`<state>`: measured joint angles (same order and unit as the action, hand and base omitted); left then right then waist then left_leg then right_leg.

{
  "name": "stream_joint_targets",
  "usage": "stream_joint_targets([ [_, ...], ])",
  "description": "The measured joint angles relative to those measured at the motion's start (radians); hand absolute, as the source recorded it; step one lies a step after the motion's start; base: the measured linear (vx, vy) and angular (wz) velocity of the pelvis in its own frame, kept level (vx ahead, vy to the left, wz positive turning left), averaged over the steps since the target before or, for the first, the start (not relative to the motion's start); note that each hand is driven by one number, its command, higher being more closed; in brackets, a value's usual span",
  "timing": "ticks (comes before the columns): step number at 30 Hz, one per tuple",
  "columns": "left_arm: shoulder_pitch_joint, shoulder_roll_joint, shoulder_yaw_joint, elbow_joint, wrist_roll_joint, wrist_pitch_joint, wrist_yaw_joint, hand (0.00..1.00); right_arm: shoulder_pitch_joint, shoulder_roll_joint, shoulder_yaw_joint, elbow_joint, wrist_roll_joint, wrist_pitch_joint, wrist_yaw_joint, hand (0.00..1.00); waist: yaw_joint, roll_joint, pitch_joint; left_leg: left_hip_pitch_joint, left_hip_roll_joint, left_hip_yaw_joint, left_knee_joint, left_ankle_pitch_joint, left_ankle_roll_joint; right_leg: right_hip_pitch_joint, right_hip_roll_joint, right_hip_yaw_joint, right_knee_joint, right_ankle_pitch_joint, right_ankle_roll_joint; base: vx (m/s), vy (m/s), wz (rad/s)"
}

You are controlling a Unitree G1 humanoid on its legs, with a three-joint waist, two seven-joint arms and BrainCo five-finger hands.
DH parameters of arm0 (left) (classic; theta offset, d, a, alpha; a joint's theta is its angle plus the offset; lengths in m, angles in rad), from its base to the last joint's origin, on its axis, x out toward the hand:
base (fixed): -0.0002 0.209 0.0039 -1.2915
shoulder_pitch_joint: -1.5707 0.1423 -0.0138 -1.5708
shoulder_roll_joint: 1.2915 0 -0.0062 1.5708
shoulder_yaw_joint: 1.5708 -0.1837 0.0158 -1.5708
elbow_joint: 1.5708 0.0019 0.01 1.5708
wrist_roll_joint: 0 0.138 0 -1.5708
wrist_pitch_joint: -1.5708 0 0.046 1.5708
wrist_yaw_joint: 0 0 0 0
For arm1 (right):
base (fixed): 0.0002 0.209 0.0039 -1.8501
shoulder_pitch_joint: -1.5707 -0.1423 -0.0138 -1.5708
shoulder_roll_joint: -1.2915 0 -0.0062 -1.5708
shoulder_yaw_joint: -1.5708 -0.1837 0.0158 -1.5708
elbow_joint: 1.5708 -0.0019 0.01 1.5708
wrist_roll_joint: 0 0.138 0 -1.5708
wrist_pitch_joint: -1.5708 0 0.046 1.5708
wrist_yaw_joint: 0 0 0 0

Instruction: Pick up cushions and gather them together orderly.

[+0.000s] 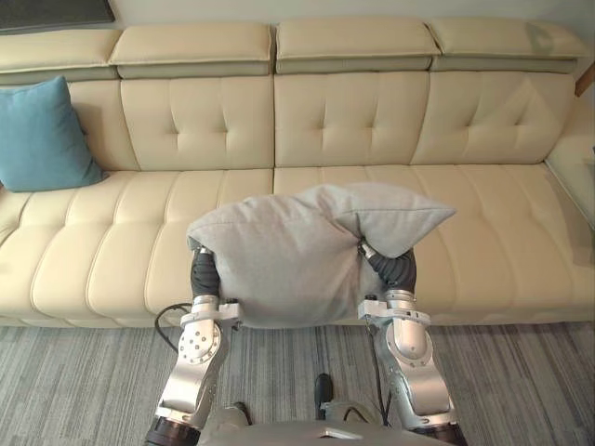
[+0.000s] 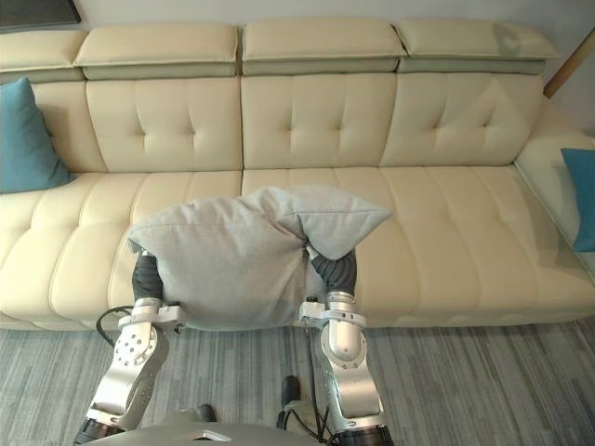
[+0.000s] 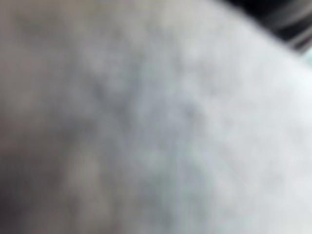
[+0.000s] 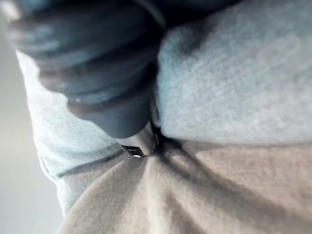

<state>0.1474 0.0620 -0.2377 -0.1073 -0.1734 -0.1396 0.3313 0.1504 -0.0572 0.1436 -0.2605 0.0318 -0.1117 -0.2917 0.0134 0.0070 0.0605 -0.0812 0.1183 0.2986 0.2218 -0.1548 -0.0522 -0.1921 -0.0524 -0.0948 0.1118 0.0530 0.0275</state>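
arms stretched forward side by side, left hand [image 1: 203, 271] and right hand [image 1: 398, 268] tucked under opposite ends of the grey cushion [image 1: 284, 251], dark covers just peeking out; hold of either impossible to tell. cushion lifted over the front edge of the cream tufted sofa [image 1: 353, 121], one corner drooping over the right hand. blue cushion [image 1: 42, 135] propped at the sofa's left end, another blue cushion [image 2: 582, 197] at its right end. grey striped carpet [image 1: 84, 372] below.

left hand [image 1: 202, 268], right hand [image 1: 397, 268]: mostly hidden under grey cushion [image 1: 279, 255] | blue cushion [image 2: 582, 197]: cut by edge
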Motion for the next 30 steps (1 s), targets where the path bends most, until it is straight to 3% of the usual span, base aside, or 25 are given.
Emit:
stream_joint_targets([
  [6,0.005,0.019,-0.009,0.009,0.0,0.001,-0.011,1.0,0.008,-0.012,0.0,0.004,-0.001,0.0,0.001,1.0,-0.013,-0.003,0.002,-0.011,-0.006,-0.032,0.02,0.008,0.009,0.015,-0.016,-0.025,0.004,-0.003,0.001,-0.05,0.025,0.17],
  [8,0.024,0.02,-0.01,0.009,0.0,0.0,-0.015,1.0,0.024,-0.012,0.0,0.001,-0.001,0.0,0.008,1.0,-0.005,-0.003,0.005,-0.04,0.029,-0.038,0.11,-0.04,0.004,-0.002,-0.009,-0.028,0.071,-0.057,-0.003,-0.12,0.008,0.05],
  [13,0.078,0.014,-0.005,0.007,0.0,0.0,-0.018,1.0,0.043,-0.012,0.007,-0.015,-0.018,0.0,0.023,1.0,0.005,0.001,0.006,-0.052,0.046,0.023,0.095,-0.044,-0.012,-0.047,0.021,0.018,0.095,-0.069,-0.006,-0.07,-0.022,-0.33],
  [15,0.1,0.011,0.007,-0.007,0.0,0.001,-0.019,1.0,0.045,-0.009,0.018,-0.042,-0.023,0.009,0.023,1.0,0.01,-0.002,0.018,-0.042,0.044,0.058,0.154,-0.035,-0.028,-0.064,0.005,0.01,0.264,-0.191,-0.041,0.05,-0.08,-0.39],
  [16,0.12,-0.006,0.024,-0.019,0.001,0.005,-0.026,1.0,0.035,-0.013,0.02,-0.043,-0.023,0.01,0.024,1.0,0.008,0.004,0.041,-0.104,0.086,0.053,0.3,-0.065,-0.045,-0.035,0.026,0.026,0.245,-0.198,-0.049,0.02,-0.077,-0.4],
  [17,0.136,-0.016,0.029,-0.038,0.0,0.008,-0.034,1.0,0.03,-0.014,0.021,-0.046,-0.024,0.01,0.024,1.0,0.02,0.011,0.035,-0.141,0.074,0.03,0.295,-0.103,-0.062,-0.028,0.026,0.046,0.234,-0.198,-0.049,-0.08,-0.028,-0.54],
  [19,0.154,-0.037,0.033,-0.093,0.001,0.005,-0.036,1.0,0.02,-0.014,0.021,-0.076,-0.031,0.01,0.026,1.0,0.03,0.039,0.024,-0.202,0.052,-0.025,0.196,-0.101,-0.057,-0.025,0.053,0.073,0.187,-0.196,-0.05,0.01,0.047,-0.83],
  [22,0.174,-0.019,0.046,-0.119,0.001,-0.005,-0.038,1.0,0.027,-0.013,0.052,-0.077,-0.032,0.009,0.031,1.0,0.044,0.039,-0.005,-0.182,0.031,-0.059,0.108,-0.038,0.01,-0.012,0.102,0.169,0.122,-0.187,-0.035,0.18,0.137,-1.12],
  [23,0.176,-0.002,0.046,-0.116,0.0,-0.014,-0.043,1.0,0.028,-0.006,0.054,-0.074,-0.032,0.006,0.033,1.0,0.029,-0.004,-0.008,-0.18,0.01,-0.033,0.121,-0.023,0.017,-0.049,0.074,0.183,0.16,-0.168,-0.012,0.26,0.159,-0.83],
  [26,0.178,0.002,0.046,-0.059,0.0,0.007,-0.056,1.0,0.025,-0.032,0.049,-0.01,-0.031,0.006,0.053,1.0,0.019,-0.016,-0.024,-0.198,-0.009,-0.019,0.142,-0.027,0.026,-0.091,0.069,0.236,0.188,-0.192,0.007,0.22,0.17,-0.59],
  [30,0.162,0.001,0.059,-0.041,0.0,0.021,-0.063,1.0,-0.004,-0.033,0.039,0.117,-0.031,0.011,0.073,1.0,0.014,-0.024,-0.028,-0.195,-0.074,-0.004,0.142,-0.037,0.048,-0.131,0.012,0.251,0.26,-0.236,0.054,0.29,0.16,-0.03],
])
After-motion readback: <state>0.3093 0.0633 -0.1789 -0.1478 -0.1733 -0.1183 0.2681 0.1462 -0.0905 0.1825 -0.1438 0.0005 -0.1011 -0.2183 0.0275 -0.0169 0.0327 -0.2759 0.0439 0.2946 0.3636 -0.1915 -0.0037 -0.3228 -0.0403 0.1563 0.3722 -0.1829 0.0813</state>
